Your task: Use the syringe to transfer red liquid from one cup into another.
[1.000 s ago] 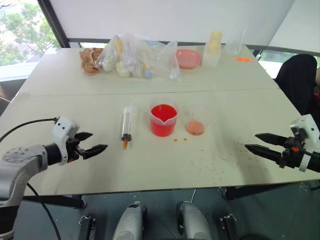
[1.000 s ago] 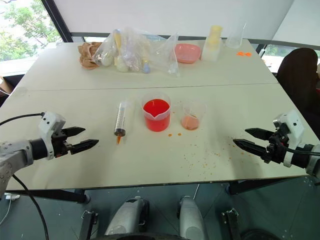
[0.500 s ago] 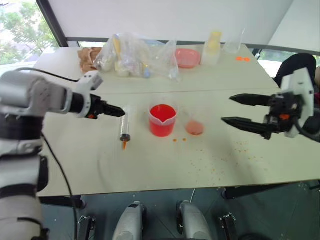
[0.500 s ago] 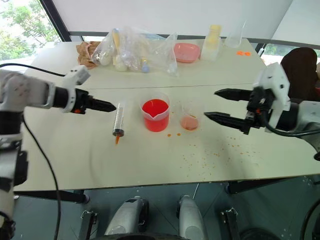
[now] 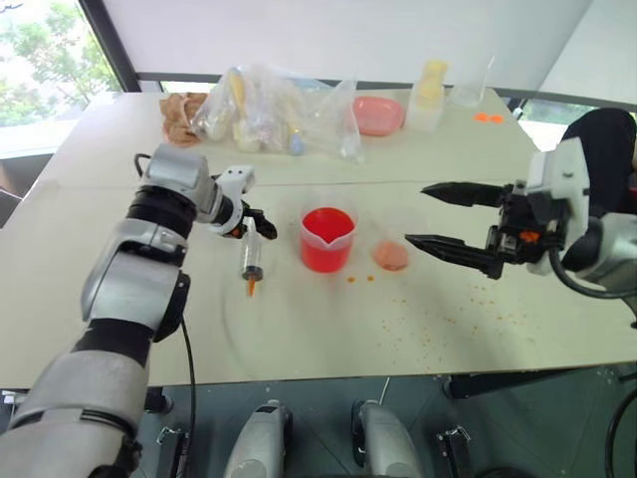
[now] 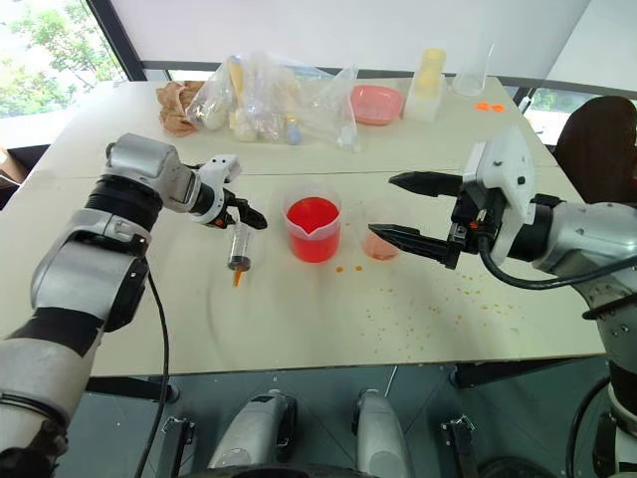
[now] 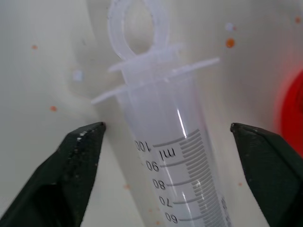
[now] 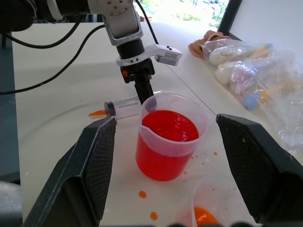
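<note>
The syringe (image 5: pixel 252 255) lies flat on the table, its orange nozzle toward me, just left of the red-filled spouted cup (image 5: pixel 325 239). The red liquid (image 8: pixel 169 126) nearly fills that beaker. The smaller clear cup (image 5: pixel 390 251), pale orange at its base, stands to its right. My left gripper (image 5: pixel 254 223) points down over the syringe's plunger end. In the left wrist view its open fingers (image 7: pixel 80 156) straddle the syringe barrel (image 7: pixel 180 161) with gaps on both sides. My right gripper (image 5: pixel 416 214) hovers open just right of the small cup, aimed toward the beaker.
Along the far table sit clear plastic bags (image 5: pixel 274 112) of items, a brown cloth (image 5: pixel 179 118), a pink bowl (image 5: pixel 376 115), a pale yellow container (image 5: pixel 427 95) and a clear cup (image 5: pixel 468 85). Orange specks (image 5: pixel 438 319) dot the near right. A person in dark clothing (image 5: pixel 607 139) is at the right edge.
My left arm swung in from the near left and came down over the syringe's plunger end. My right gripper rose and moved left toward the small cup, staying open.
</note>
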Tool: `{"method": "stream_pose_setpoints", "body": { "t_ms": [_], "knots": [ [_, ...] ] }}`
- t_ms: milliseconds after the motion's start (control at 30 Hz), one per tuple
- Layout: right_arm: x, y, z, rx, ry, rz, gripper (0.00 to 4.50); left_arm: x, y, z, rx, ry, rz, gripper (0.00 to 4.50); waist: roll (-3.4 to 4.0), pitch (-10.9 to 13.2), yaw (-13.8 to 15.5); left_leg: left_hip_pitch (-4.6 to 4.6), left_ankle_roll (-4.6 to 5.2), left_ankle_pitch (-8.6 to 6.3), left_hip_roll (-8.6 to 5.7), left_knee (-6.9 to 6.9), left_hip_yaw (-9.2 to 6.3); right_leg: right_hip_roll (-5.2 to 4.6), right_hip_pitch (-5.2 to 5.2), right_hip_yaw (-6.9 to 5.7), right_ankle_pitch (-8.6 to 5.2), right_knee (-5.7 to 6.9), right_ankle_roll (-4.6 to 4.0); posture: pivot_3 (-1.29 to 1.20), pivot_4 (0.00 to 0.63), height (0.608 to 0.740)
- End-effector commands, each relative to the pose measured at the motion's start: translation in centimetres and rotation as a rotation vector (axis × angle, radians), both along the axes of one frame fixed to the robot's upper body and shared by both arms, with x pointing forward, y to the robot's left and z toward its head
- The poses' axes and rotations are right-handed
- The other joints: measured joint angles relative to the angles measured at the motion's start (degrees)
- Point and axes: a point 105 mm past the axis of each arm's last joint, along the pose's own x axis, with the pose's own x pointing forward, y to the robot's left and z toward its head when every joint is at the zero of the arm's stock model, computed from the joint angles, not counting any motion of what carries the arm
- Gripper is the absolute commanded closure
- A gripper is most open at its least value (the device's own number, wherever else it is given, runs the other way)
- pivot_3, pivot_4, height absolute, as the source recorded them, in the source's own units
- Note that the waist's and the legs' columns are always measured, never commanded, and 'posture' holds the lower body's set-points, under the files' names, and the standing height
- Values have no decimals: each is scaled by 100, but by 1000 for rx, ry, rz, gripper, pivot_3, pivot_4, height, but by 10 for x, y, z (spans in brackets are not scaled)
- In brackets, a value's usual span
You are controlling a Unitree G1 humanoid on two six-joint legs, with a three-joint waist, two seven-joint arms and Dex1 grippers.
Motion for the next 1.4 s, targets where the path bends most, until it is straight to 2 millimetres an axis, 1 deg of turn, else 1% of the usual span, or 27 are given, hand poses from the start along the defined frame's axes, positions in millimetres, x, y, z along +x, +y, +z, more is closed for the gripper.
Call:
{"method": "stream_pose_setpoints", "body": {
  "t_ms": [33,100,167,200,267,333,367,433,467,500,533,600,633,667,733,800,867,1000,1067,1100,1133,1200,1300,1400],
  "knots": [
    [-8,1,11,17,-63,-7,975,6,-1,8,10,-34,2,1586,0,0,-4,0,0,0,0,0,0,-2,0,0,0,1,0,0,150,740],
    [-7,-1,8,17,-55,-20,975,7,-1,8,10,-36,3,2281,0,0,-3,0,0,0,2,0,-2,-1,0,-1,0,1,0,0,150,740],
    [-7,-1,6,19,-44,-24,975,7,-1,7,2,-30,4,2858,0,0,-8,0,0,0,1,0,-1,-2,0,-1,0,1,1,0,150,740],
    [-7,-1,4,20,-40,-24,975,7,-2,7,-7,-25,9,2983,0,0,-9,0,0,0,0,0,-1,-1,0,-1,0,2,1,0,150,740],
    [-6,-1,2,20,-30,-28,975,5,-2,8,-39,-15,20,3007,0,0,-10,1,0,0,0,0,0,-1,0,-1,0,3,1,0,150,740],
    [-4,-5,0,24,-21,-48,975,8,0,20,-103,-41,42,3007,0,0,-12,1,0,0,1,0,0,-1,0,-1,1,3,2,0,150,740],
    [-3,-9,0,33,-18,-67,975,11,2,37,-162,-82,53,3007,-1,1,-12,1,0,0,1,0,0,-1,0,-1,1,3,2,0,150,740],
    [0,-19,5,71,-20,-102,975,18,2,81,-270,-217,35,3007,-17,11,-15,0,0,0,2,0,-1,0,-2,-1,1,4,3,0,150,740],
    [1,-24,10,97,-29,-116,975,19,-1,113,-344,-310,-1,3007,-25,16,-14,-4,0,0,1,0,-1,1,-6,-2,2,4,3,0,150,740],
    [3,-29,15,120,-39,-131,975,17,-4,141,-403,-394,-48,3007,-26,17,-13,-13,0,0,2,2,-2,2,-14,-3,2,6,3,0,150,740],
    [5,-34,23,144,-60,-153,975,12,-10,174,-465,-513,-124,3007,-26,18,-14,-18,0,0,3,3,-1,1,-19,-3,3,7,3,0,150,740],
    [13,-45,36,178,-118,-205,975,-5,-22,223,-526,-759,-295,3007,-23,16,-12,-25,-1,0,10,3,1,-5,-25,-2,4,4,4,0,150,740],
    [18,-49,43,190,-160,-237,975,-14,-26,238,-521,-886,-371,3007,-17,13,-7,-24,-1,0,8,1,2,-11,-25,-2,4,3,4,0,150,740],
    [24,-55,51,200,-213,-282,975,-22,-31,243,-517,-952,-423,3007,-6,6,-9,-22,-3,-1,3,-3,1,-24,-24,-4,4,5,5,0,150,740],
    [35,-63,61,203,-275,-343,975,-32,-42,242,-579,-971,-484,3007,8,-2,-8,-5,-14,-7,-1,-6,4,-34,-16,9,4,3,5,0,150,740],
    [46,-68,68,189,-332,-391,975,-43,-55,240,-641,-1037,-555,3007,10,-3,-19,8,-13,-7,-7,-4,10,-33,1,7,3,1,5,0,150,740],
    [54,-69,75,175,-382,-410,975,-49,-67,232,-704,-1060,-595,3007,8,-1,-25,10,-13,-7,-6,1,19,-27,6,7,3,1,5,0,150,740],
    [60,-57,89,171,-466,-385,975,-45,-88,200,-741,-1065,-615,3007,6,2,-43,4,-12,-6,-15,6,21,-20,-1,8,11,3,18,0,150,740],
    [62,-53,96,164,-506,-380,975,-41,-97,181,-719,-1069,-633,3007,7,2,-59,4,-12,-6,-15,3,22,-18,-4,9,13,4,21,0,150,740],
    [63,-49,99,157,-519,-370,975,-39,-102,169,-677,-1074,-652,3007,8,1,-62,5,-11,-6,-15,3,22,-18,-4,9,13,5,21,0,150,740],
    [64,-46,100,152,-528,-362,975,-37,-106,161,-647,-1079,-669,3007,8,1,-56,6,-11,-6,-16,3,22,-18,-3,9,13,5,21,0,150,740],
    [64,-34,102,146,-539,-324,975,-38,-112,151,-651,-1068,-703,3007,7,1,-48,6,-11,-6,-17,3,21,-16,-3,8,14,4,20,0,150,740],
    [67,-21,100,112,-552,-285,975,-42,-119,142,-663,-1056,-747,3007,7,1,-52,4,-11,-6,-16,4,21,-16,-3,9,14,3,20,0,150,740],
    [77,-12,88,63,-538,-260,975,-43,-122,132,-645,-1049,-779,3007,7,1,-45,4,-10,-6,-16,4,20,-16,-3,8,13,3,20,0,150,740]
  ]
}}
